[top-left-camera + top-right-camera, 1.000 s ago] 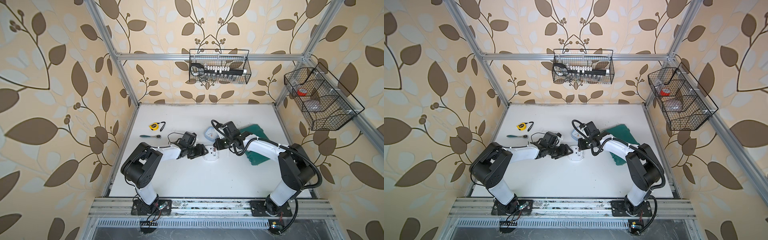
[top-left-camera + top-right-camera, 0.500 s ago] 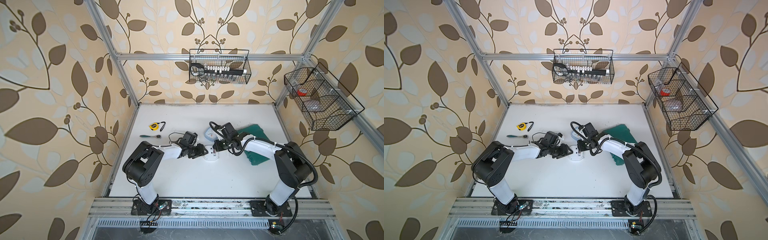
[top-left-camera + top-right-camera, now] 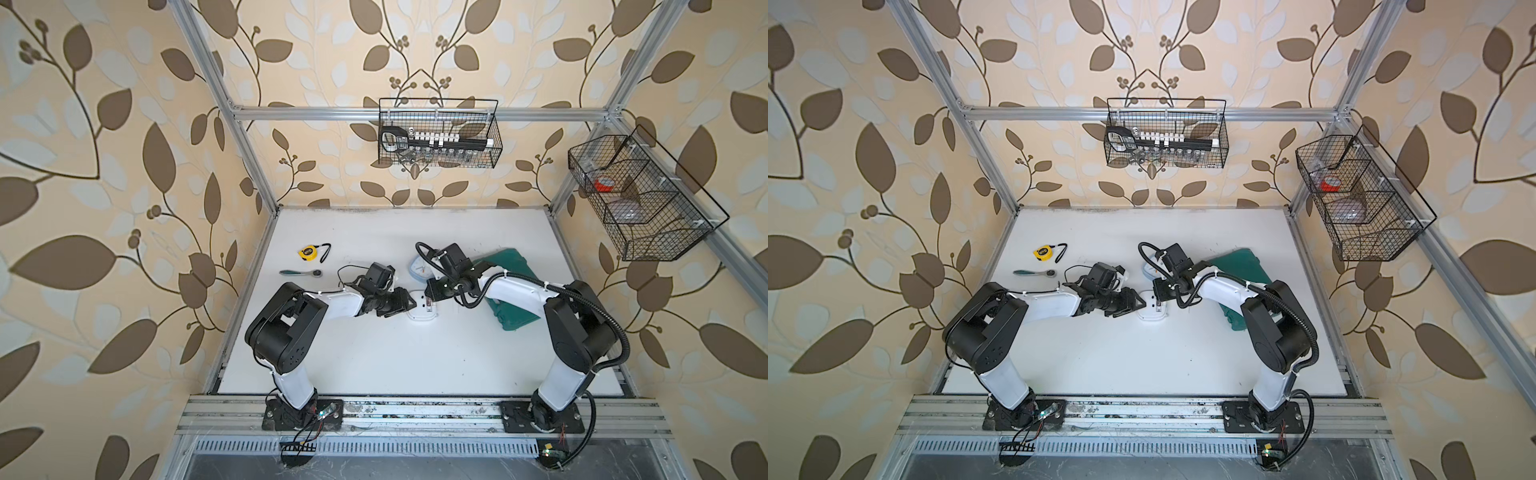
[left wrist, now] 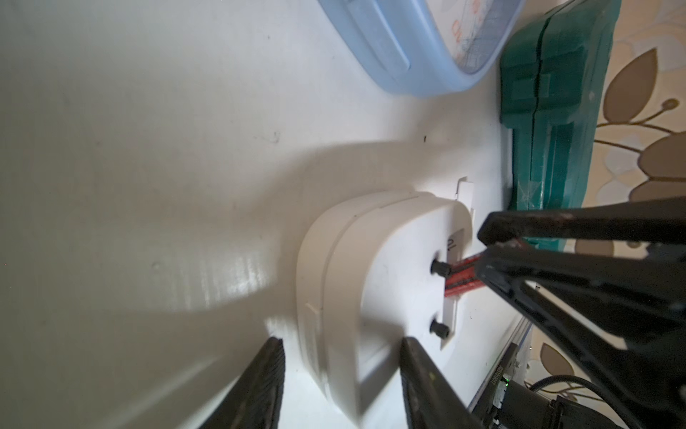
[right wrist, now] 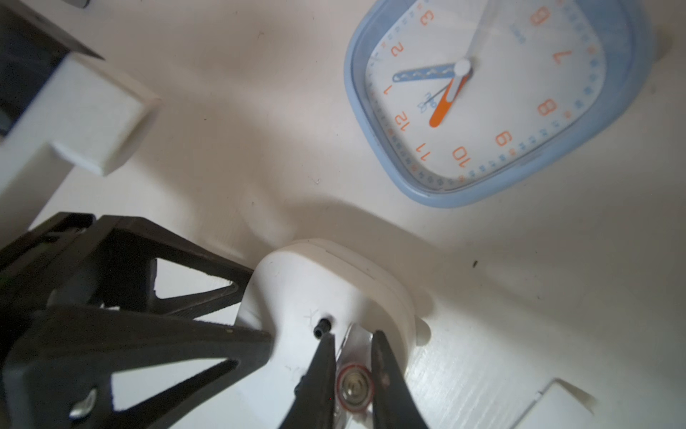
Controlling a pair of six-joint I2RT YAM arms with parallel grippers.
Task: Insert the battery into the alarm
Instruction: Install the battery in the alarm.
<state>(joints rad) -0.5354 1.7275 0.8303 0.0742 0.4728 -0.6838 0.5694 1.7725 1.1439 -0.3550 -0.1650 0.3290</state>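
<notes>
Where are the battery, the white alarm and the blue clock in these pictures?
battery (image 5: 354,388): right wrist view, its round metal end.
white alarm (image 4: 389,267): left wrist view, its flat back.
blue clock (image 5: 497,96): right wrist view, its white dial.

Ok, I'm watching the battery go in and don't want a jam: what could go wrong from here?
The battery, flanked by the right pincer, seems angled up out of the white alarm clock; let go now, it may not seat. The left pincer only straddles the clock's edge, so a push might slide it.
</notes>
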